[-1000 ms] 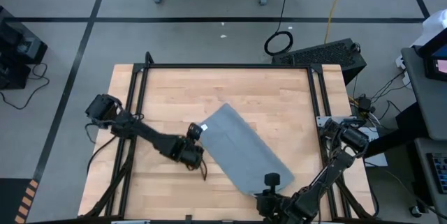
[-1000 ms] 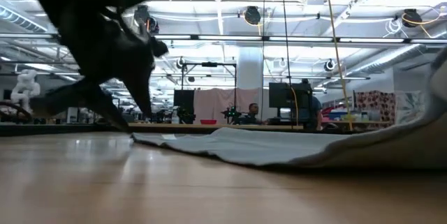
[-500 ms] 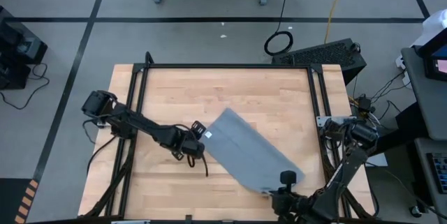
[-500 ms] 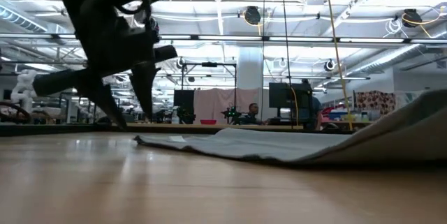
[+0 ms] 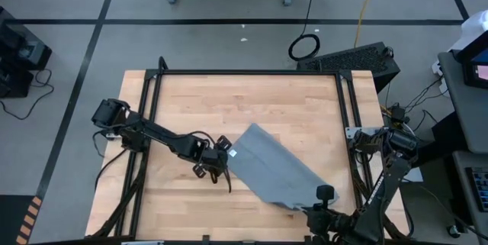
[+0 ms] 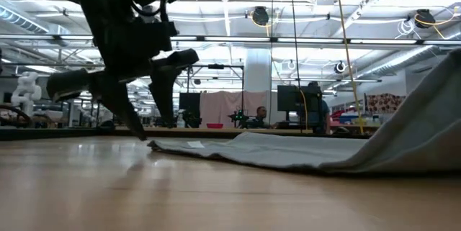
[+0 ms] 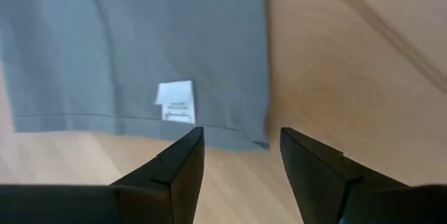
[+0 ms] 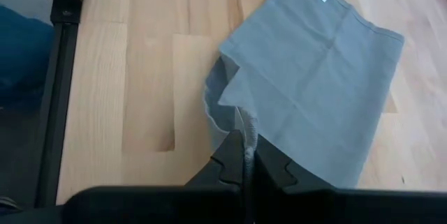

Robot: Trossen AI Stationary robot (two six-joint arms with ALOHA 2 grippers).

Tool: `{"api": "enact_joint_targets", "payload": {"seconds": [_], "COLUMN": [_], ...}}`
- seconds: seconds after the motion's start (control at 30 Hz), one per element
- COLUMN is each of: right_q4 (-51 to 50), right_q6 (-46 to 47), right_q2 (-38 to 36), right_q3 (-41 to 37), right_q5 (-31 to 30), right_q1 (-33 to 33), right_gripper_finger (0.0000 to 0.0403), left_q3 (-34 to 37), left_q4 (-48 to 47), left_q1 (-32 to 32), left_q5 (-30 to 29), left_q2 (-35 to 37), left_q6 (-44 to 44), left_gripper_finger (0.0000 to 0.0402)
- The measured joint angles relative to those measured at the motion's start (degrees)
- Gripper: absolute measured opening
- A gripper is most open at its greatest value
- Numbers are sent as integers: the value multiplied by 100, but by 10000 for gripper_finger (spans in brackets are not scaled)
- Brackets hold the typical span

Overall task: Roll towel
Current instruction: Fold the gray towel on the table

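Here, your right gripper (image 8: pixel 246 155) is pinched on a corner of the towel (image 5: pixel 278 170), lifting that end off the table (image 5: pixel 252 96), probably to straighten it for rolling. Farther across, your left gripper (image 7: pixel 237 158) hangs with its 2 fingers spread, just short of the opposite hem beside the white label (image 7: pixel 176 102), holding nothing. The low view cuts off the raised end, and the right arm hides the held corner from above.

Towel (image 5: pixel 276 169): matt soft cloth. Table (image 5: pixel 229 100): smooth pale wood.
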State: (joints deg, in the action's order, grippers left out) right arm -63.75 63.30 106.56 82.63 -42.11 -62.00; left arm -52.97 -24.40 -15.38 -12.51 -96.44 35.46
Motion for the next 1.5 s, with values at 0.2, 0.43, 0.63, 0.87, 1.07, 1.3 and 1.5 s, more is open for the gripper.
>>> {"api": "enact_joint_targets", "payload": {"seconds": [0.2,0.43,0.63,0.87,1.07,1.3,1.5], "right_q4": [6,9,25,33,1,11,197], "right_q6": [58,59,58,58,-37,-745,-1306], "right_q2": [0,0,0,2,2,2,4], "right_q3": [0,0,0,0,0,0,0], "right_q5": [-15,-15,-15,-13,-137,-904,-903], "right_q1": [0,0,0,0,2,183,628], "right_gripper_finger": [0,0,0,0,0,0,0], "left_q3": [4,2,2,-20,-22,-31,-7], "left_q4": [178,138,196,173,56,-681,-1419], "left_q1": [115,388,657,750,744,582,75], "left_q5": [187,470,932,1253,1299,1262,1222], "left_q2": [-144,-188,-221,-473,-508,-384,-166], "left_q6": [107,131,160,394,17,-1311,-2446], "left_gripper_finger": [193,193,178,100,12,13,13]}}
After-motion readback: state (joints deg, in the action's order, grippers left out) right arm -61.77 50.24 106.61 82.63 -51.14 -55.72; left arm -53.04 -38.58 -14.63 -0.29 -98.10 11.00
